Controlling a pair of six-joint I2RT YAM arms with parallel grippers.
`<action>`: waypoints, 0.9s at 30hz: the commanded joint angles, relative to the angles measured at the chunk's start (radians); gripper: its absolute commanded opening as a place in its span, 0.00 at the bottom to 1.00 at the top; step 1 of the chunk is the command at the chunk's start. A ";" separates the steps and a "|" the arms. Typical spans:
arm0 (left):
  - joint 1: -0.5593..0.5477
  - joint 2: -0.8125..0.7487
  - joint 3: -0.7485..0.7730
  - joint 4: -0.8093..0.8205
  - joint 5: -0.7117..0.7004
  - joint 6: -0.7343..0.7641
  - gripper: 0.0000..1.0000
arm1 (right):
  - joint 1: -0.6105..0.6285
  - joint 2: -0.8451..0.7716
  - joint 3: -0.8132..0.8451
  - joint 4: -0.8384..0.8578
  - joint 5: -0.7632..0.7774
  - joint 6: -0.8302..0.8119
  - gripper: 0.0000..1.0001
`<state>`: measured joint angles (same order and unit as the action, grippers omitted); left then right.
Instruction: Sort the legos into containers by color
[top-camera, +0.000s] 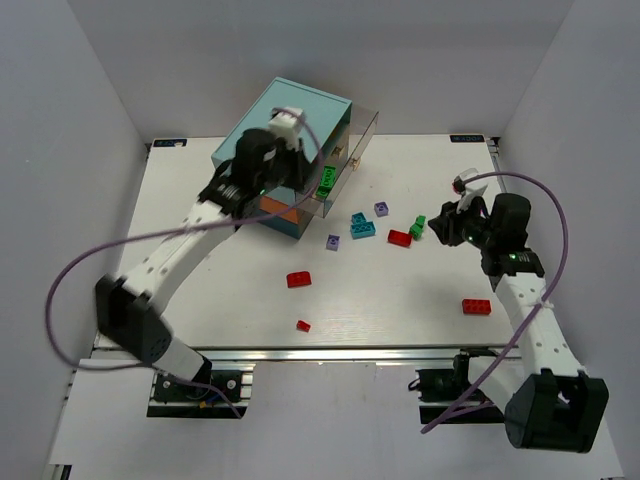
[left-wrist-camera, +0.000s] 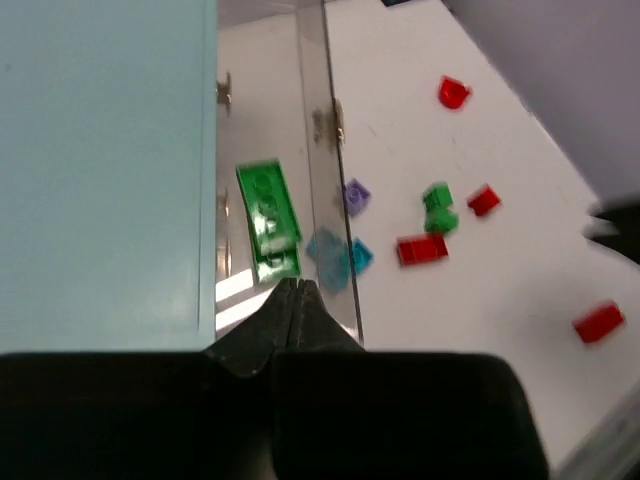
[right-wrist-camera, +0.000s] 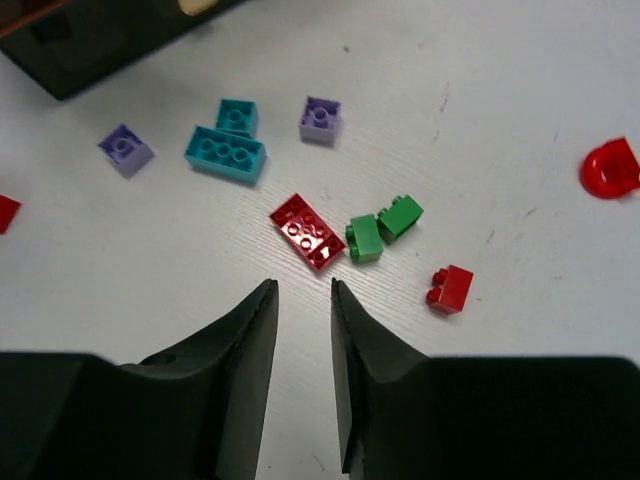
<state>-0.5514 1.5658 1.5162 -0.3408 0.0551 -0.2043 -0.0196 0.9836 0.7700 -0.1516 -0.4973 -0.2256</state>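
Observation:
The chest of containers (top-camera: 290, 115) stands at the back left, with one clear-walled drawer (left-wrist-camera: 338, 215) pulled out and green legos (left-wrist-camera: 268, 215) lying in it. My left gripper (left-wrist-camera: 295, 286) hovers over that drawer, shut with nothing between its fingers. My right gripper (right-wrist-camera: 303, 290) is partly open well above the table, a little short of a flat red lego (right-wrist-camera: 308, 231). Two green legos (right-wrist-camera: 365, 238) and a small red one (right-wrist-camera: 450, 288) lie just beyond it. Teal legos (right-wrist-camera: 225, 153) and lavender ones (right-wrist-camera: 320, 118) sit farther off.
More red legos lie apart on the table: one in the middle (top-camera: 298, 279), a tiny one near the front edge (top-camera: 303, 325), one at the right (top-camera: 476, 306). A red rounded piece (right-wrist-camera: 610, 168) sits at the far right. White walls close in three sides.

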 joint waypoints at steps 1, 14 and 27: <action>0.007 -0.333 -0.245 0.178 0.124 -0.014 0.03 | 0.009 0.090 0.032 0.021 0.141 -0.050 0.33; -0.005 -0.795 -0.686 0.247 -0.020 0.094 0.77 | 0.043 0.611 0.342 -0.114 0.259 0.103 0.58; -0.005 -0.886 -0.722 0.255 -0.109 0.126 0.79 | 0.075 0.820 0.411 -0.062 0.390 0.407 0.68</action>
<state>-0.5533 0.6785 0.7898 -0.0940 -0.0349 -0.0902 0.0490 1.7988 1.1919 -0.2584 -0.1448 0.0990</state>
